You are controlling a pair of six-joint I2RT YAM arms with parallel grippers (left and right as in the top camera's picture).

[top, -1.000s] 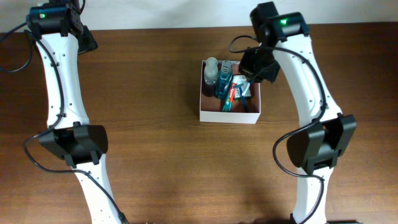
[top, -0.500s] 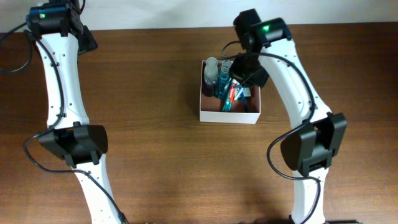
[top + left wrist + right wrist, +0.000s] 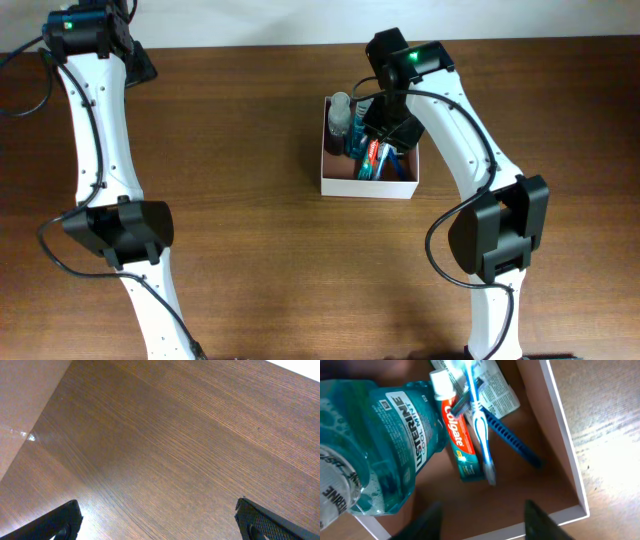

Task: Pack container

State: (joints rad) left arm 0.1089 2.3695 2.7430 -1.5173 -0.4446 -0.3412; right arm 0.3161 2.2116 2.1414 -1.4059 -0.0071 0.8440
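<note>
Now to the right gripper [image 3: 388, 128]: open, empty, low over the container [image 3: 340, 186] by the far edge of the desk [image 3: 240, 130], having just let go of the toothbrush. And at the far left corner: left gripper [image 3: 162, 521] agape, out of the way.

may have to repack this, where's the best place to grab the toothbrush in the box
Take the toothbrush at mid-handle, from straight above, closing across its thin width. It is topmost, beside the Colgate tube, so nothing covers it, and the container walls are well off to the side.
</note>
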